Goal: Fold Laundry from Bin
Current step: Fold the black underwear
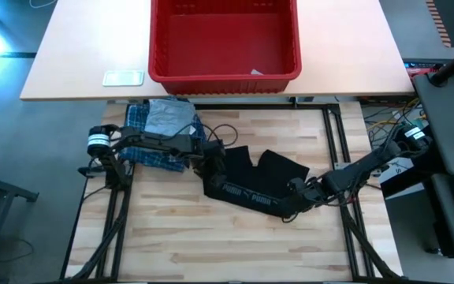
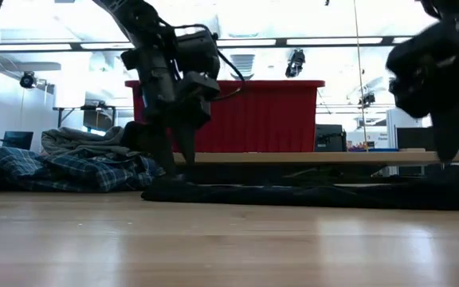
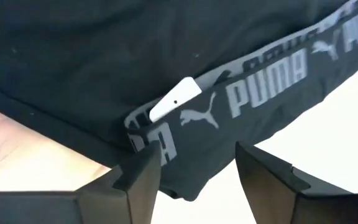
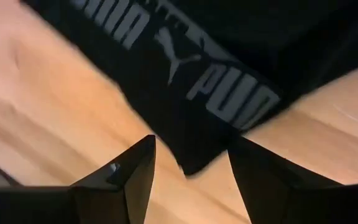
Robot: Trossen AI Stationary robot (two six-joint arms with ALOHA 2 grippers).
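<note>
A small black garment (image 1: 254, 185) with a grey PUMA waistband (image 3: 272, 74) lies flat on the wooden table. My left gripper (image 1: 211, 170) stands open over the waistband's left end (image 3: 166, 140), with that corner and a white tag (image 3: 174, 99) showing between its fingers. My right gripper (image 1: 288, 208) stands open over the waistband's right end (image 4: 194, 158), one finger on either side of that corner. A plaid shirt (image 1: 144, 154) with a grey T-shirt (image 1: 168, 118) on top lies heaped at the far left. The red bin (image 1: 227, 79) stands on the far table.
A small clear flat object (image 1: 123, 77) lies left of the bin on the far table. A black cable (image 1: 223, 130) loops near the left arm. Bare wood (image 1: 227, 244) stretches toward the near edge. Black frame rails (image 1: 341, 134) run along the table's sides.
</note>
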